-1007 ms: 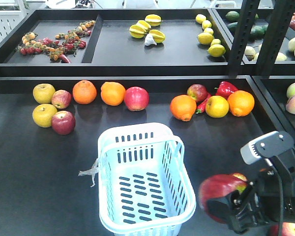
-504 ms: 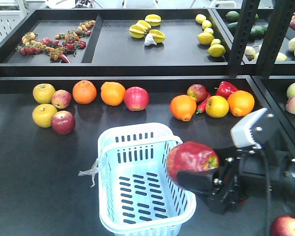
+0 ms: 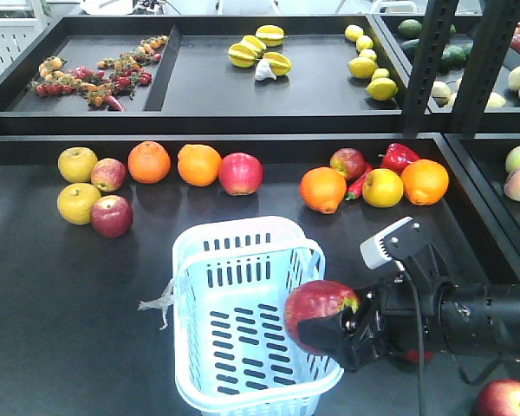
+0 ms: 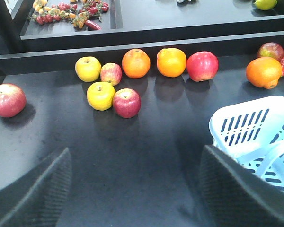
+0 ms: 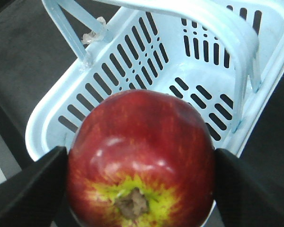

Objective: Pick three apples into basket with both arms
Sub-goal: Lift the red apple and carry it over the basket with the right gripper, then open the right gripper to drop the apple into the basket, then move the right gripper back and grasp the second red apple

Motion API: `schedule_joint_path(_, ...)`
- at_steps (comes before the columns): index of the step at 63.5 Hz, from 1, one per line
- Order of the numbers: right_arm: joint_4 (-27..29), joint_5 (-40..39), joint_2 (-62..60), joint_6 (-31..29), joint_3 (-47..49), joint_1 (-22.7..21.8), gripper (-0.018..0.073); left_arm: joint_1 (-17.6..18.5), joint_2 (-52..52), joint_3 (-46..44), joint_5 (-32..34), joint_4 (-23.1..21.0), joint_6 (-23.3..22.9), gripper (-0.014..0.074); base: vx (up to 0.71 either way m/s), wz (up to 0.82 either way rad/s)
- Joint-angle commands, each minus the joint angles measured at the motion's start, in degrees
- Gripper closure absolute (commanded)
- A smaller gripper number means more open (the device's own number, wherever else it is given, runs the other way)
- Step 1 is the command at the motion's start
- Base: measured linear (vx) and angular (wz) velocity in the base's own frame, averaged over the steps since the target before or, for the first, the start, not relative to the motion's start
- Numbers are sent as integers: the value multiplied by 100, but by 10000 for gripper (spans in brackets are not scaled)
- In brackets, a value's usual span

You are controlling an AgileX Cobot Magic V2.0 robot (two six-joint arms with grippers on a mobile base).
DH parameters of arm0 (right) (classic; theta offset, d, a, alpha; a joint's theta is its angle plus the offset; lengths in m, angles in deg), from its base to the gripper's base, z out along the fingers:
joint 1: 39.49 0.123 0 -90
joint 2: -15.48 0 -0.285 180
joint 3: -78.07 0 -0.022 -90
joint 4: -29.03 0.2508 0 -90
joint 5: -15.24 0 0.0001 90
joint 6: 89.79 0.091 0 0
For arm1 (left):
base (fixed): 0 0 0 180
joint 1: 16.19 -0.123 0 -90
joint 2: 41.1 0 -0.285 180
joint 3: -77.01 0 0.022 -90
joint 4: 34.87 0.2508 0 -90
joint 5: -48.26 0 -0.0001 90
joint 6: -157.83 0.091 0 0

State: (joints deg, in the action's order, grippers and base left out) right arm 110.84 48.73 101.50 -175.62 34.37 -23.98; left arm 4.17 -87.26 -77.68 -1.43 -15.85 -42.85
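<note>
**Front view:** The right gripper (image 3: 328,332), jaws clamped on a dark red, yellow-streaked apple (image 3: 316,305), hangs over the right rim of the pale blue slotted plastic basket (image 3: 243,236), apparently lined up for a drop inside. Against half a second earlier, the fruit sits lower and further left. A second dark red apple (image 3: 112,217) waits beside the yellow apples (image 3: 78,204), and a third red apple (image 3: 505,401) lies at the near right.

**Left wrist view:** The left gripper (image 4: 137,198) is spread wide and empty above the black table (image 4: 146,156).

**Right wrist view:** The held apple fills the frame, with the bare basket floor beneath.
</note>
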Motion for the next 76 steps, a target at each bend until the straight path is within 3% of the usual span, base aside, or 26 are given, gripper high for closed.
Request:
schedule_joint_path(1, 493, 216, -31, -312, 158, -2, 24, 9, 4, -175, 334, 99, -46, 53, 0, 0)
schedule_joint_path(14, 623, 216, 71, -323, 158, -2, -75, 9, 4, -175, 334, 99, -46, 53, 0, 0)
schedule_joint_path(42, 519, -2, -21, -311, 158, -6, -60, 9, 4, -175, 334, 99, -46, 53, 0, 0)
schedule_joint_path(60, 11, -1350, -894, -131, 158, -6, -46, 9, 4, -175, 334, 99, -46, 53, 0, 0)
schedule_joint_path(76, -661, -2610, -964, 505, 142, -9, -40, 9, 4, -175, 334, 99, -46, 53, 0, 0)
